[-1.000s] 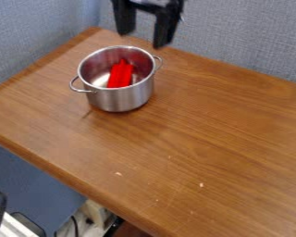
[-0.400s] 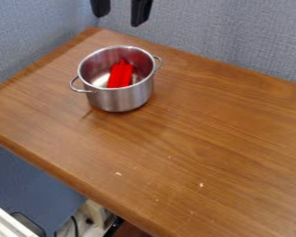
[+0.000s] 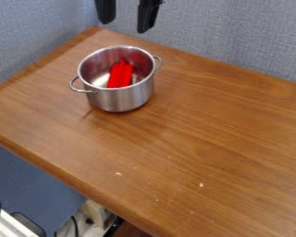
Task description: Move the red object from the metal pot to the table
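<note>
Red object [image 3: 119, 74]: lying inside metal pot [image 3: 117, 93], walls keeping it contained | Pot: standing on table [image 3: 188, 139], toward eleven o'clock | Claw [image 3: 126, 13]: you're holding it wide open, gripping nothing, at twelve, probably leaving room for entering the pot

One camera view shows me my workspace, so no second view shares any part of it. It looks from above, slanting down across the brown wooden table [image 3: 194, 153], facing the grey padded walls [image 3: 243, 32] that meet behind the far corner. It sits near enough to see inside the metal pot [image 3: 116, 79], upper left, yet far enough back to take in the floor, lower left
</note>
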Controlling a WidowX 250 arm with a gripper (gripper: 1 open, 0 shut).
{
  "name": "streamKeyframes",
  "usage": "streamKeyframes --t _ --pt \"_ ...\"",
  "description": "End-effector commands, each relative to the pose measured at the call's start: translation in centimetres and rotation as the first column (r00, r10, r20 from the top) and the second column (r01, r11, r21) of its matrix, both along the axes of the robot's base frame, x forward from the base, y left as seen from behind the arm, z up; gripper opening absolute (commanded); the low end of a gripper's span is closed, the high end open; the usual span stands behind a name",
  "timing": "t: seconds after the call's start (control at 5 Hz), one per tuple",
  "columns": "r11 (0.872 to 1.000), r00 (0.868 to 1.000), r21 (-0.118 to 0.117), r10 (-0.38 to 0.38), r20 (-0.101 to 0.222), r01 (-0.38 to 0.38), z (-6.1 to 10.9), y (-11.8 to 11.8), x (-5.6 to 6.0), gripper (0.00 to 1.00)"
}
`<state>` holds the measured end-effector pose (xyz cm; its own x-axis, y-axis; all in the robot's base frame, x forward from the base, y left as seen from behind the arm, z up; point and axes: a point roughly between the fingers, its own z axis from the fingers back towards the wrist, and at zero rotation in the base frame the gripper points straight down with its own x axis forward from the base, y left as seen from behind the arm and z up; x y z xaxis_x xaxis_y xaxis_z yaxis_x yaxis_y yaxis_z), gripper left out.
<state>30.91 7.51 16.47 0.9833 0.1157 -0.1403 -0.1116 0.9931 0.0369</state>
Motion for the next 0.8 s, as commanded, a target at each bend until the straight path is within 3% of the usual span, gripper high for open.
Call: streamKeyframes --t 0.0,0.4,0.6 --pt "0.999 0.999 0.001 0.042 0.023 -0.042 0.5 2.6 -0.1 1.00" --pt "0.999 0.998 0.005 0.045 0.032 -0.045 -0.3 4.9 0.3 1.00" --pt "1.000 0.999 0.008 0.015 0.041 -0.016 -1.5 5.1 0.7 1.00"
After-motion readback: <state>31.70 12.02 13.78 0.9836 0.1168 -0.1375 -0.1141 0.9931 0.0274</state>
